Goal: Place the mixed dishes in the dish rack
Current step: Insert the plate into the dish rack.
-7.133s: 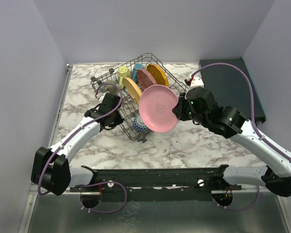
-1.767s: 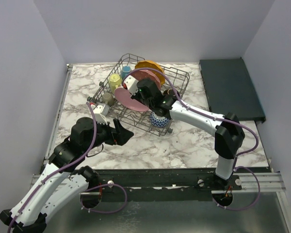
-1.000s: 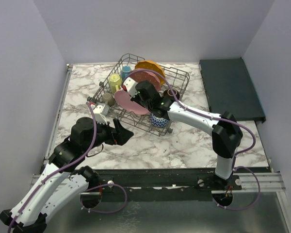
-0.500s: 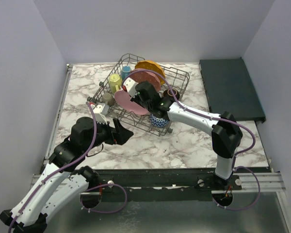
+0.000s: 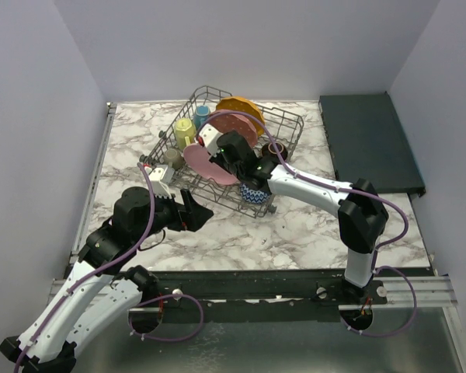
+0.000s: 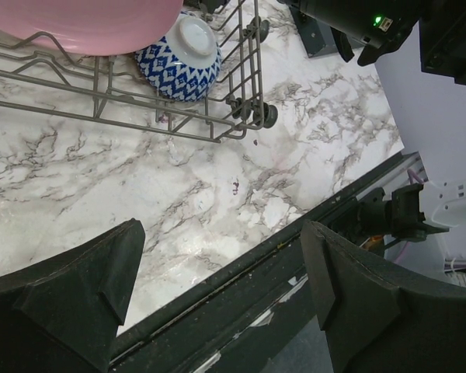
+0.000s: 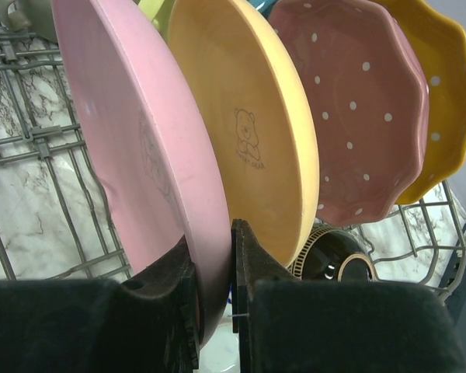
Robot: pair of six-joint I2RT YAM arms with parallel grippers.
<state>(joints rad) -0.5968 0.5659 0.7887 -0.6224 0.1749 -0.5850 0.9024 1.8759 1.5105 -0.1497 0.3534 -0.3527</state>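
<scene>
The grey wire dish rack [image 5: 292,125] holds an upright row of plates. My right gripper [image 7: 213,250] is shut on the rim of the pink plate [image 7: 136,148], which stands between the tines at the front of that row. Behind it stand a yellow-orange plate [image 7: 248,132], a pink white-dotted plate [image 7: 357,101] and a scalloped yellow plate [image 7: 443,85]. A dark brown bowl [image 7: 334,263] lies below them. The blue-white bowl [image 5: 255,193] sits at the rack's near corner. My left gripper [image 5: 199,214] hangs open over bare marble, short of the rack.
A yellow-green mug [image 5: 184,128], a blue mug [image 5: 202,113] and a small grey cup [image 5: 172,157] sit in the rack's left part. A dark flat tray [image 5: 369,140] lies at the far right. The table's black front rail [image 6: 241,272] runs along the marble's near edge.
Since the earliest frame the pink plate has gone from in front of the rack into it, the rack has shifted and the left arm has drawn back. Over the last second nothing visibly moves.
</scene>
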